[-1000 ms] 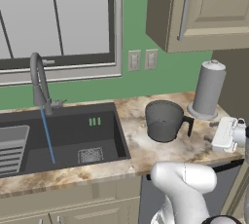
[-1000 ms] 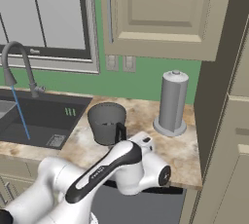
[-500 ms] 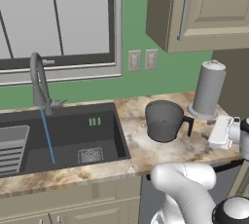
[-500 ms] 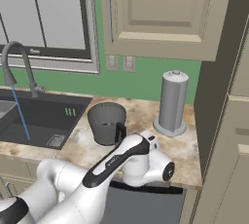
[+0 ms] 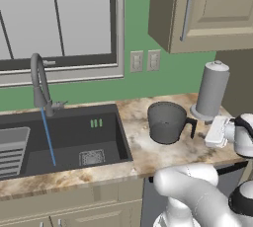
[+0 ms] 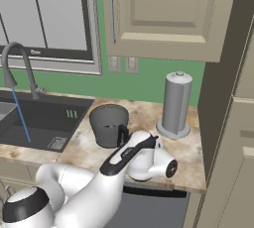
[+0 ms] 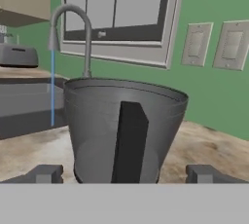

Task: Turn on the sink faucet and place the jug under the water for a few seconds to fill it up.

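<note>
Jaws of the gripper (image 7: pixel 124 173) stand wide, one tip on each side of the jug (image 7: pixel 124 130), whose handle faces them. Jug sits upright on the counter (image 5: pixel 148 152), right of the sink (image 5: pixel 69 137). Water (image 5: pixel 48 137) runs from the sink faucet (image 5: pixel 39 83).

Matt jug (image 7: pixel 124 130), speckled stone counter (image 5: pixel 148 147)

Home kitchen. Evidence: dark sink (image 5: pixel 69 137) set in the left end of a speckled stone counter (image 5: pixel 143 147), gooseneck faucet (image 5: pixel 40 85) at its rear edge, beige wall cabinets (image 6: pixel 163 14), window (image 5: pixel 57 21), green wall, paper-towel roll (image 6: pixel 176 104) near the counter's back right corner.
</note>
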Controlling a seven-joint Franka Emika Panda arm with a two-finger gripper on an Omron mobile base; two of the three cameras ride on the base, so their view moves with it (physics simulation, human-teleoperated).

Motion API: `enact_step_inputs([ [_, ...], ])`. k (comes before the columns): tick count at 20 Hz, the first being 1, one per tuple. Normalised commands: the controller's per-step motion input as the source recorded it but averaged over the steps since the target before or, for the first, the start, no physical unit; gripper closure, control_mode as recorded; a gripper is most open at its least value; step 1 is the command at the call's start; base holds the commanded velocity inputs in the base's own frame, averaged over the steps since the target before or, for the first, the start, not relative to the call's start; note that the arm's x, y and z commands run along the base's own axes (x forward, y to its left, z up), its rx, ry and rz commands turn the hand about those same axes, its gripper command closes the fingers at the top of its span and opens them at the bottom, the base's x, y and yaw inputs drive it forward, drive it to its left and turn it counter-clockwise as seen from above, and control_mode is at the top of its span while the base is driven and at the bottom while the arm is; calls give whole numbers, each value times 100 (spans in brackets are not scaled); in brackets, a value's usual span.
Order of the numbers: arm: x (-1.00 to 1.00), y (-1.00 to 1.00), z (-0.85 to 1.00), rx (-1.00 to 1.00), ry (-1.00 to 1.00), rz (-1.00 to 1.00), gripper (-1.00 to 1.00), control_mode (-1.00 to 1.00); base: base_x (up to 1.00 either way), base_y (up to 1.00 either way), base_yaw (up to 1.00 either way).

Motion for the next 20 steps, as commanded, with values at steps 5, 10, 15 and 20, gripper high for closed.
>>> enact_step_inputs([
  [5,35,0,-29,0,0,0,-100,-100,0,0,0],
  [10,31,0,-31,0,0,0,-100,-100,0,0,0],
  [15,4,0,-9,0,0,0,-100,-100,0,0,0],
  [20,11,0,0,0,0,0,-100,-100,0,0,0],
])
